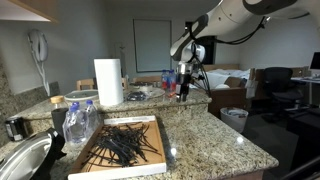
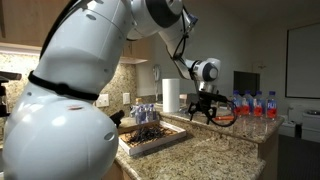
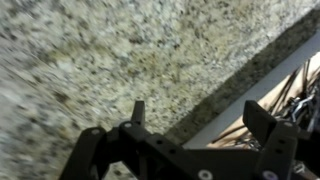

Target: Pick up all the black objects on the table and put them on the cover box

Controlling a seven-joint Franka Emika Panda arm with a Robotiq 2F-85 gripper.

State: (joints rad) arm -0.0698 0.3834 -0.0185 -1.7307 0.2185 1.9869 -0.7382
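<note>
A flat cardboard cover box [image 1: 92, 157] lies on the granite counter and holds a pile of thin black objects [image 1: 125, 142]. It shows in both exterior views, and in the second its rim [image 2: 172, 141] frames the same pile [image 2: 150, 132]. My gripper [image 1: 185, 88] hangs open and empty above the counter beyond the box, by the raised ledge [image 2: 203, 110]. In the wrist view my open fingers [image 3: 200, 115] straddle bare granite and the box's edge [image 3: 245, 103]. Some black objects [image 3: 300, 88] show at the right. I see no black objects loose on the counter.
A paper towel roll [image 1: 108, 82] stands on the raised ledge, with several water bottles [image 1: 170, 78] [image 2: 250, 103] further along it. Clear plastic bottles [image 1: 78, 122] and a metal bowl [image 1: 20, 160] sit beside the box. The counter drops off at its front edge.
</note>
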